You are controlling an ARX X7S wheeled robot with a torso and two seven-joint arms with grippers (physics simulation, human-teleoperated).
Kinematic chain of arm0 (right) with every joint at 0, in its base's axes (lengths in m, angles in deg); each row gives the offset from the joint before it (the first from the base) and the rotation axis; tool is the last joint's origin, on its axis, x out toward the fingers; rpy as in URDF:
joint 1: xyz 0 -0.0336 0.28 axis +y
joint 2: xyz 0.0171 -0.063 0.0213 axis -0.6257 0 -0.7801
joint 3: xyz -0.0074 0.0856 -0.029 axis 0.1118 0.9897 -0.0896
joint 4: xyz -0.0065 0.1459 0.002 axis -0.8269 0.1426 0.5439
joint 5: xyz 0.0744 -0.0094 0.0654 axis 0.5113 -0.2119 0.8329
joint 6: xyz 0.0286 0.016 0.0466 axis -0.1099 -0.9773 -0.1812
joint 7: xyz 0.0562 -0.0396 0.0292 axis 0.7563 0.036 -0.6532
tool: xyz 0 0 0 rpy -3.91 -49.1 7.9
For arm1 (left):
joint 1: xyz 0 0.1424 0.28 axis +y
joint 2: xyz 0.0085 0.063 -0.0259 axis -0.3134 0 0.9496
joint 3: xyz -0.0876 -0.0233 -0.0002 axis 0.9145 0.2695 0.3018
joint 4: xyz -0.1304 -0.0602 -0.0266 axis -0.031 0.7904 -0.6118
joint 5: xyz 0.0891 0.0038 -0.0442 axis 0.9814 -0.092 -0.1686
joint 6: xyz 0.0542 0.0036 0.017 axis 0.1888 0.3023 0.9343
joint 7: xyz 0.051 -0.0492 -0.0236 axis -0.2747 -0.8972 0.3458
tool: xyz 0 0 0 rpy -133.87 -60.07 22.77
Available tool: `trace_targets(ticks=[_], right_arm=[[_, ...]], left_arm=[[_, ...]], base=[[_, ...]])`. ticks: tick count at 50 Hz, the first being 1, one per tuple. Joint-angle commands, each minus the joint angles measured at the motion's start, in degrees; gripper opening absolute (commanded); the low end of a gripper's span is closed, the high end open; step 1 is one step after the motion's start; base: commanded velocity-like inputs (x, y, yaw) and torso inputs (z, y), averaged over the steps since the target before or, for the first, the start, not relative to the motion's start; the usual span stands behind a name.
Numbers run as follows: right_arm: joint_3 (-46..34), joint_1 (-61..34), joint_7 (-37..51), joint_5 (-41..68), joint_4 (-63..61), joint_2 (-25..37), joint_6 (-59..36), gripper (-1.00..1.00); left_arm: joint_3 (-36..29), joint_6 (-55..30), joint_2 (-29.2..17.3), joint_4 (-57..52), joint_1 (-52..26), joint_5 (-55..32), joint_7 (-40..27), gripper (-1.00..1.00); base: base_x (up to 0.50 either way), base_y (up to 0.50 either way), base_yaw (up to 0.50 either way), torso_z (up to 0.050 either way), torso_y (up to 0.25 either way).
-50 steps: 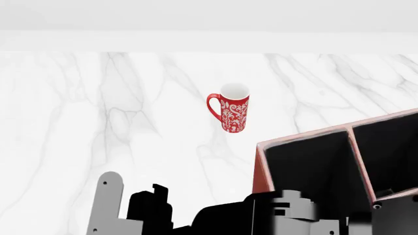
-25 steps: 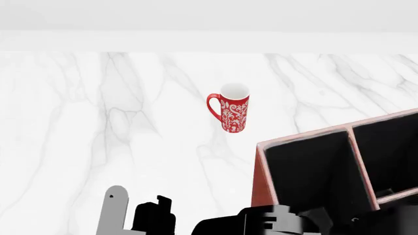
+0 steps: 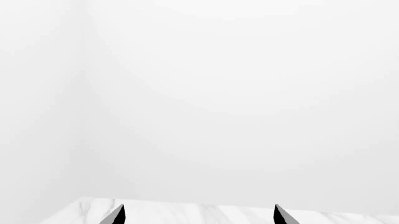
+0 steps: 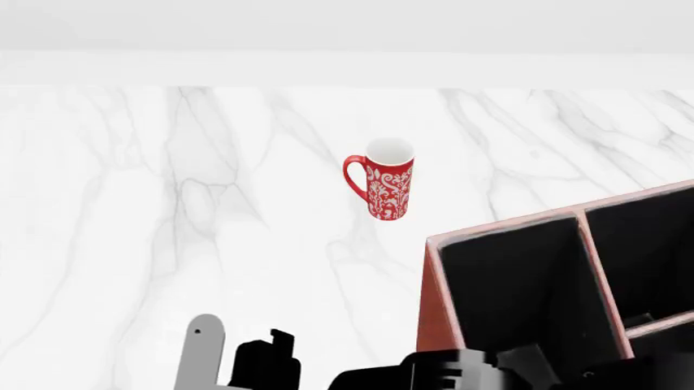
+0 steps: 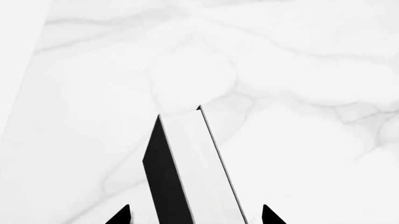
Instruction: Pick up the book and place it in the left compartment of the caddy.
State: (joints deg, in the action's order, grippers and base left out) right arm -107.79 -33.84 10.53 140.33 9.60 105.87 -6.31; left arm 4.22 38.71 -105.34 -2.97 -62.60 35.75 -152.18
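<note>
Marble tabletop point(image 4: 162, 203) broad beside caddy point(image 4: 434, 309) rim; right jaws open over book point(image 5: 187, 172); left jaws apart, bare

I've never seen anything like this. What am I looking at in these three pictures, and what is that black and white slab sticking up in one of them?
These are computer-rendered views from a two-armed robot. One camera sits on its head and looks down over a white marble table. On it stand a red patterned mug and a reddish-brown caddy with black-lined slots. The dark shapes along that picture's lower edge are the robot's own arms.

The other two cameras ride near each pincer. The left pincer shows only two dark tips with nothing between them, facing a blank wall. The right pincer has the slab between its tips: a black book with white page edges, seemingly standing on the marble.
</note>
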Motion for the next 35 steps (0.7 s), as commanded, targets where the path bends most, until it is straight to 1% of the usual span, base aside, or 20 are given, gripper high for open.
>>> trace_targets(ticks=[1, 35], right_arm=[[0.2, 0.6, -0.1, -0.4, 0.6, 0.3, 0.4, 1.00], [0.9, 4.5, -0.2, -2.3, 5.6, 0.2, 3.0, 1.00]], left_arm=[[0.0, -0.1, 0.0, -0.1, 0.1, 0.2, -0.2, 1.00], [0.0, -0.7, 0.2, -0.5, 0.5, 1.2, -0.2, 1.00]], base=[[0.00, 0.00, 0.00, 0.000, 0.000], [0.00, 0.00, 0.00, 0.000, 0.000]])
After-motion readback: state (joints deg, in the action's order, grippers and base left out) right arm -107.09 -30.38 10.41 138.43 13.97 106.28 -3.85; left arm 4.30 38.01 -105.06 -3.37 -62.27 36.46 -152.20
